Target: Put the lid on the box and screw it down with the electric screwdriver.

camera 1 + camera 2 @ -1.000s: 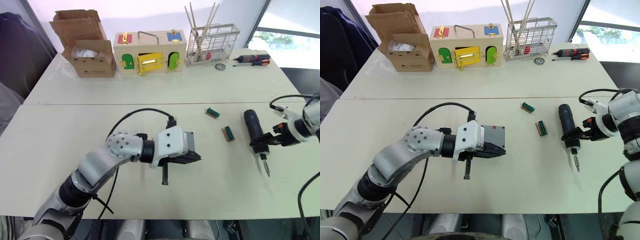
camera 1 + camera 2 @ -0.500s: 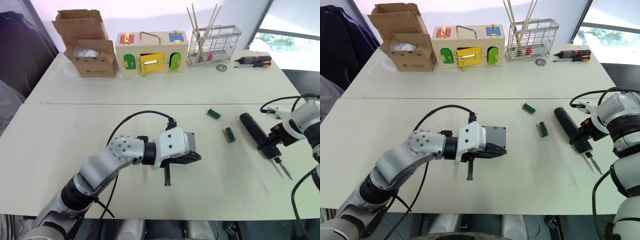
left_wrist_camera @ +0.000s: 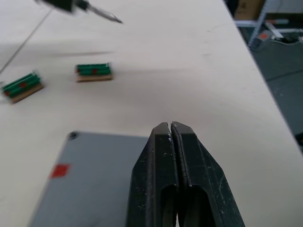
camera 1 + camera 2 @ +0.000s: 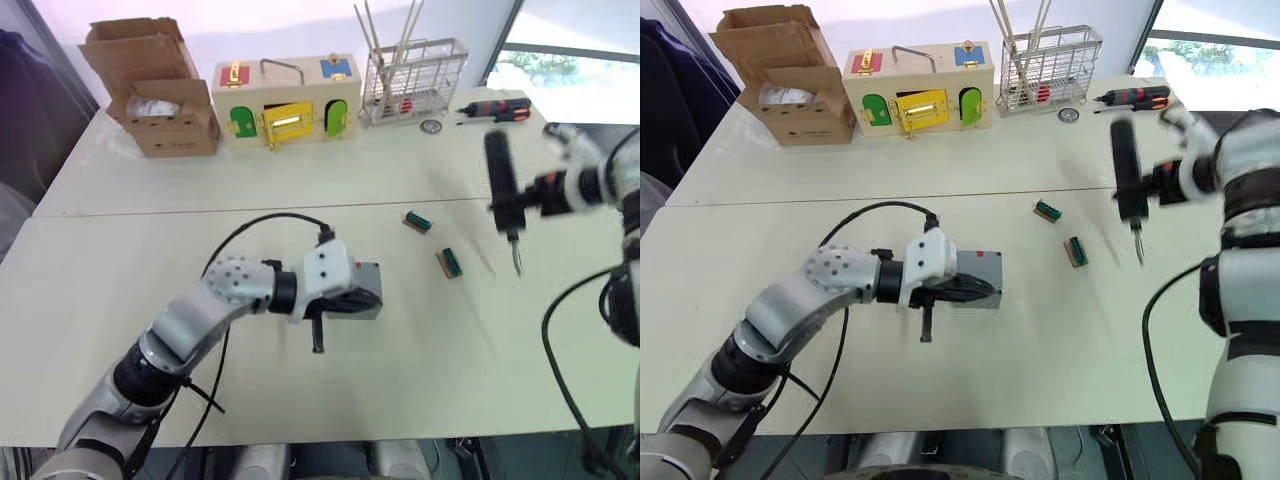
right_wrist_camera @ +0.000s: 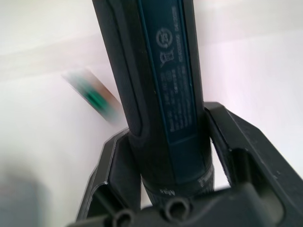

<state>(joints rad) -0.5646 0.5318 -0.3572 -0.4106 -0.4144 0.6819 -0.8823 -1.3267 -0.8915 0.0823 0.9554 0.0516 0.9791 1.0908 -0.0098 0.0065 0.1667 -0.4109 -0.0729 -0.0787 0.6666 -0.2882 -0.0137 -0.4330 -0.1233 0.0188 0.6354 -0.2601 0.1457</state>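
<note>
Up at the right, the right end effector [image 4: 522, 200] is clenched on the screwdriver [image 4: 502, 190], held in the air above the table's [image 4: 420, 400] right side. Its long axis runs nearer level than upright, blunt black end toward the far edge, thin metal bit [image 4: 516, 257] pointing toward the near edge. From the right wrist view the two black fingers [image 5: 236, 142] press the screwdriver's barrel [image 5: 165, 85] from either side, with a printed label along it; the head views give only a blurred grip there.

Nearer the table's middle, the left end effector [image 4: 975, 289] lies low over the box [image 4: 985, 270], fingers reaching across its grey top toward the table's right side. In the left wrist view the fingers [image 3: 163, 179] are pressed together with nothing between them, and the flat grey top with a small red mark [image 3: 60, 170] sits just beside and under them; whether they touch it I cannot tell. That flat grey top reads as the lid on the box, though no seam is visible. A black stub hangs below the wrist toward the near edge.

Two small green-and-brown blocks [image 4: 417, 222] [image 4: 449, 263] lie between the box and the screwdriver. Along the far edge stand a cardboard box [image 4: 160, 95], a wooden latch box [image 4: 283, 100], a wire basket [image 4: 412, 80] and a small red-and-black screwdriver [image 4: 495, 108].
</note>
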